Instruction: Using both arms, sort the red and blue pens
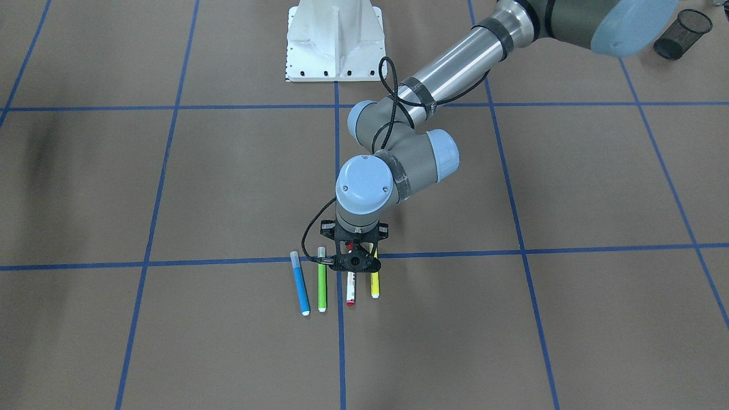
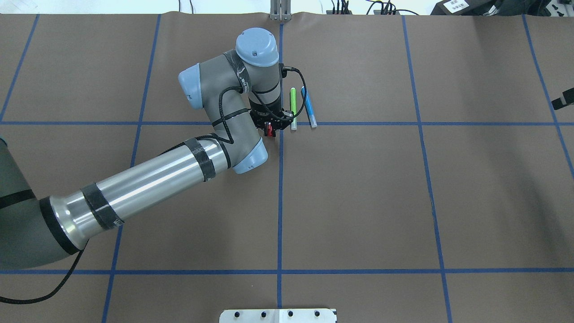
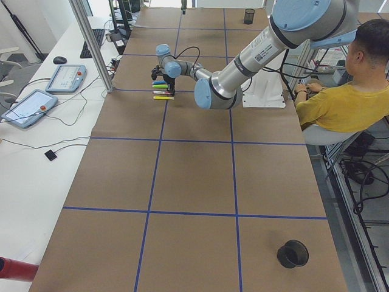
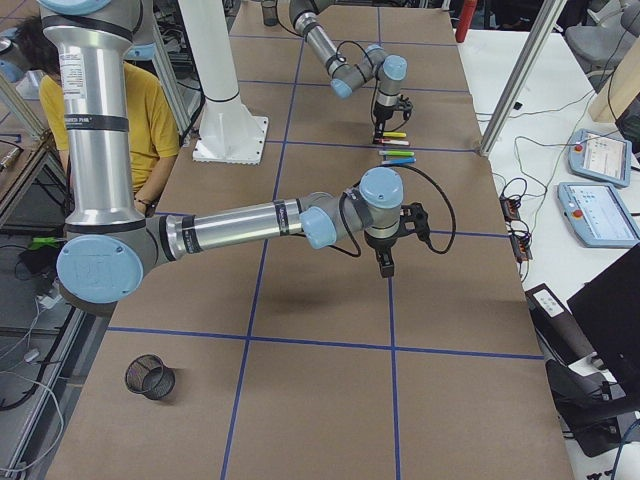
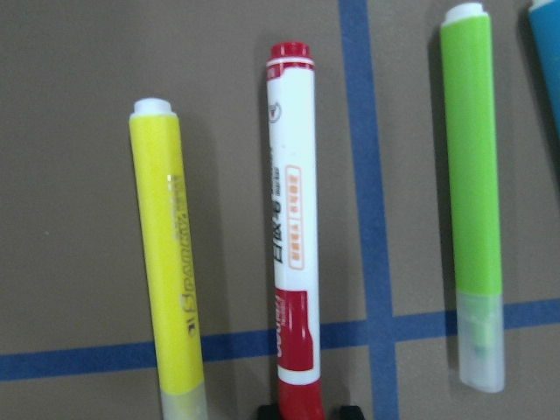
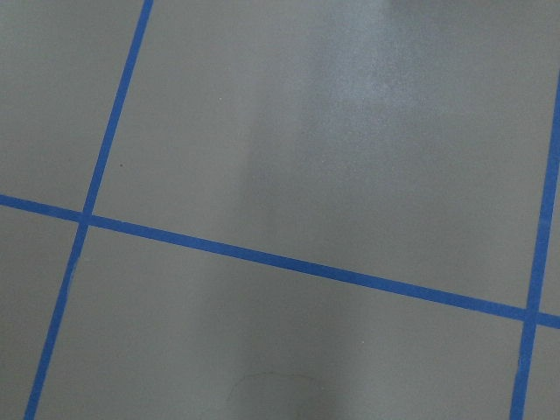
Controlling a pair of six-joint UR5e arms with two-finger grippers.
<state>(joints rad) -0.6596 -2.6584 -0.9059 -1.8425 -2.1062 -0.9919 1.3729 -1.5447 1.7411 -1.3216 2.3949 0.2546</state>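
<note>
The red pen (image 5: pixel 293 236) has a white barrel and a red cap, and it lies on the brown table between a yellow and a green marker. My left gripper (image 1: pixel 355 261) is down over its capped end. In the left wrist view the black fingertips (image 5: pixel 267 410) sit tight on both sides of the red cap, shut on it. The overhead view shows the red cap (image 2: pixel 269 130) in the gripper. The blue pen (image 1: pixel 299 285) lies outermost, beyond the green marker. My right gripper (image 4: pixel 386 262) hangs over bare table more than one square away, and whether it is open or shut cannot be told.
The green marker (image 1: pixel 322 285) and yellow marker (image 1: pixel 375 285) flank the red pen closely. A black mesh cup (image 1: pixel 682 35) stands far off on my left side, and another cup (image 4: pixel 150 377) stands on my right. A white pedestal (image 1: pixel 336 42) is between the arms. A seated person (image 3: pixel 346 97) is beside the table.
</note>
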